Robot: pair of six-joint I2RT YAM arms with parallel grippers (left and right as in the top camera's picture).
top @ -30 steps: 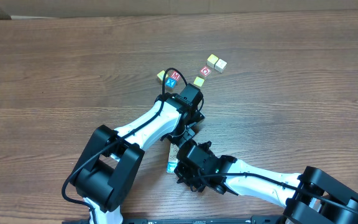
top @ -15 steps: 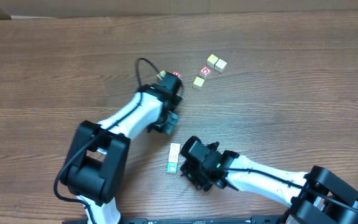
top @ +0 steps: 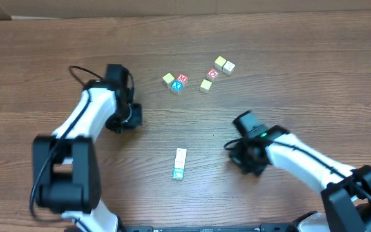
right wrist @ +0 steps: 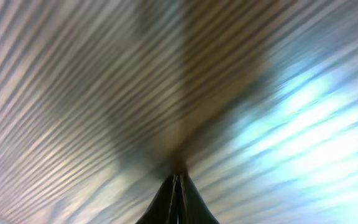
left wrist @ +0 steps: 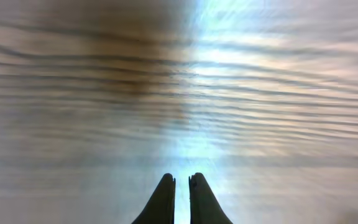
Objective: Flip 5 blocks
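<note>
Several blocks lie in a loose cluster at the back of the table: a yellow one point(top: 168, 78), a red M block point(top: 181, 78) touching a blue one point(top: 177, 86), another yellow point(top: 205, 84), a red one point(top: 213, 73) and a yellow and cream pair point(top: 224, 64). Nearer the front two cream blocks point(top: 181, 155) and a teal block point(top: 178, 172) lie end to end. My left gripper point(top: 125, 118) point(left wrist: 181, 178) is shut and empty, well left of the cluster. To the right of the front row, my right gripper point(top: 244, 158) point(right wrist: 178, 177) is also shut and empty.
Both wrist views show only blurred brown wood table point(left wrist: 179, 93) point(right wrist: 104, 93). The table's far edge point(top: 185, 14) runs along the top of the overhead view, with a pale surface behind it.
Both arms have swung apart from the middle: the left one away from the block cluster to the left, the right one to the right. The front row of blocks now lies uncovered.
</note>
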